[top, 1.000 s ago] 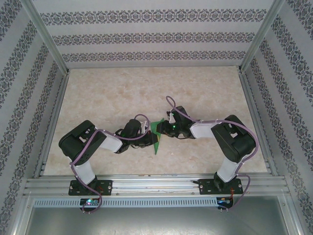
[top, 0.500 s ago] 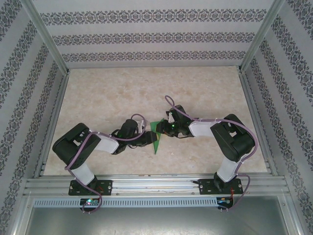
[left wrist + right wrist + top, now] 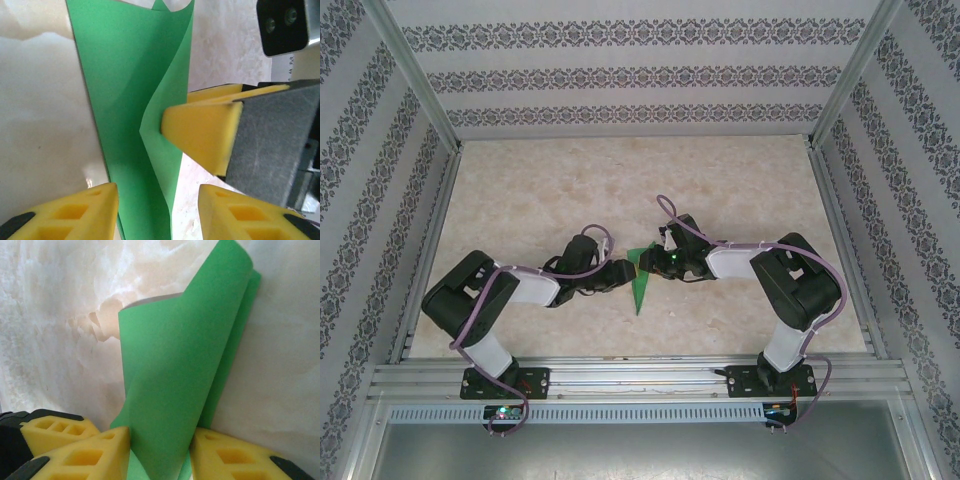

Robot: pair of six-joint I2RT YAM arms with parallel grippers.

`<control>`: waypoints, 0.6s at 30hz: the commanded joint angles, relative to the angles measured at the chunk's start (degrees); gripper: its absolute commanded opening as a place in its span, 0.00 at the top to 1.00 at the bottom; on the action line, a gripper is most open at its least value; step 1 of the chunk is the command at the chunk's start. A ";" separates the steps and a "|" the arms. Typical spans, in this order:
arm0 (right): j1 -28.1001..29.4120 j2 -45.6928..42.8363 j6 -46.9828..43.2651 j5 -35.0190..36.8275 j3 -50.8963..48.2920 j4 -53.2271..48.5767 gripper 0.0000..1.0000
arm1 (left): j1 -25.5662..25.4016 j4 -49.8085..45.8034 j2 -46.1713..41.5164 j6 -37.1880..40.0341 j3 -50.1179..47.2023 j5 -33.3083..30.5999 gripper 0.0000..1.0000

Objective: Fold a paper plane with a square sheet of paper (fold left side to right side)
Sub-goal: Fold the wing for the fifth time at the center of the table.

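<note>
The sheet of paper (image 3: 641,284), already creased into a narrow tapering strip, lies at the centre of the surface (image 3: 620,190) between the two arms, one long flap raised and curling off the layer below. The right gripper (image 3: 160,440) has its jaws part closed on that raised flap, the green paper touching both pads; how firmly it is pinched is hard to judge from the wrist view. The left gripper (image 3: 157,192) has its jaws apart and holds nothing, the pads straddling the near end of the strip. Treat the material as very light, thin and limp: it bows under its own weight, springs back from soft creases and slides readily on the smooth surface. Grip close to an edge or crease, through a single layer, and pin the lower layer flat before sweeping the flap across
</note>
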 commanded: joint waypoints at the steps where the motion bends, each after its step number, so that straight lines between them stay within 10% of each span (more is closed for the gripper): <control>1: 1.20 2.88 -1.38 2.03 0.49 -0.89 0.62 | 0.53 1.57 2.41 0.57 1.54 2.29 0.57; 18: 1.54 3.36 -2.37 2.71 1.38 -3.16 0.62 | 0.59 1.95 4.25 0.86 1.64 1.13 0.86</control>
